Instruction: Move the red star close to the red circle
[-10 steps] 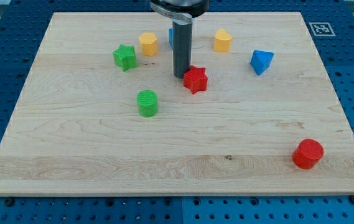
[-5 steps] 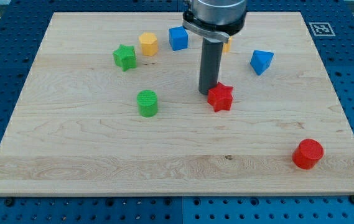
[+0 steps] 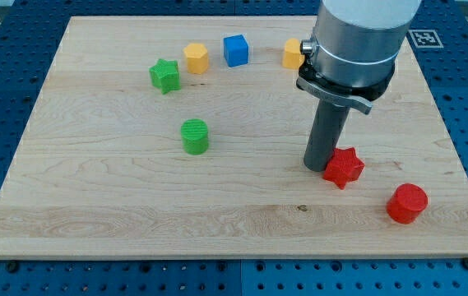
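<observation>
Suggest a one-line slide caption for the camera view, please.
My tip presses the red star's left side, the red circle just beyond.

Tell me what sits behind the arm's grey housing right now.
A yellow block peeks out at the housing's left edge, only its right edge covered. Whatever else lies behind it is hidden. My tip touches the red star, left of the red circle.

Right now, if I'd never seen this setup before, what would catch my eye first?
Most likely the big grey arm coming down from the view's top right, ending in a dark rod whose lower end, my tip, rests against the left side of the red star. Just below and right of that sits the red circle, near the board's lower right corner. Green, yellow and blue blocks lie scattered further up and to the left.
</observation>
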Available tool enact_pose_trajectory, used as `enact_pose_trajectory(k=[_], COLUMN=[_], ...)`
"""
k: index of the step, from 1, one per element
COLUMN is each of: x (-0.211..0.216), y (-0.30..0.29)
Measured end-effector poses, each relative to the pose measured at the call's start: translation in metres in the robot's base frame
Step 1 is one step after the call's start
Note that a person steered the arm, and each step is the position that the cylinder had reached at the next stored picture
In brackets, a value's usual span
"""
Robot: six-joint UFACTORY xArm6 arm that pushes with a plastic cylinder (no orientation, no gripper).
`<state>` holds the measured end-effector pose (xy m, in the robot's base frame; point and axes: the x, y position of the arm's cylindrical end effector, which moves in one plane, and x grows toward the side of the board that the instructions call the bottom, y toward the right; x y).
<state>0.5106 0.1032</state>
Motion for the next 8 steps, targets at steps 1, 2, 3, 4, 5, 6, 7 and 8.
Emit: enact_pose_trajectory(k=[1, 2, 3, 4, 5, 6, 7, 8], x=[0.009, 0.014, 0.014, 0.015, 0.033, 0.037, 0.055, 0.076], y=[0.013, 0.026, 0.038, 0.044, 0.036, 0.038, 0.046, 0.052])
